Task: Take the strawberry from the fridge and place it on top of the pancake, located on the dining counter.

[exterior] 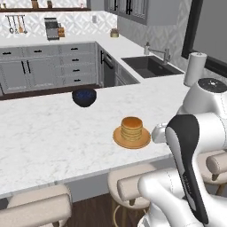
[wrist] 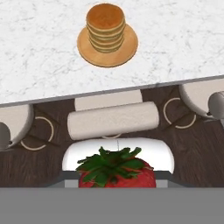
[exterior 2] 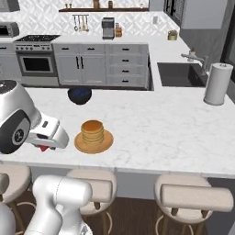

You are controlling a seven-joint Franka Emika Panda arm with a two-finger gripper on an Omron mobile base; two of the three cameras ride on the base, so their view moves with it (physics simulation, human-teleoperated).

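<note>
Holding the small red leafy-topped strawberry [wrist: 116, 173] in my part-open gripper [wrist: 116, 181], I should centre over the golden-brown stacked pancake [wrist: 105, 27] before lowering.

- I see the dining counter [exterior: 44, 137] as white stone with grey marble veins, smooth and faintly glossy.
- The pancake [wrist: 105, 27] looks matt and golden-brown, with a layered, slightly ridged side.
- The strawberry [wrist: 117, 175] reads glossy red under matt green leaves.
- The stools [wrist: 113, 120] look like beige cloth.
- The bowl [exterior: 84, 97] is dark and shiny.
- The floor [wrist: 192, 153] is dark wood.
- The faucet [exterior: 162, 54] looks like brushed metal.
</note>
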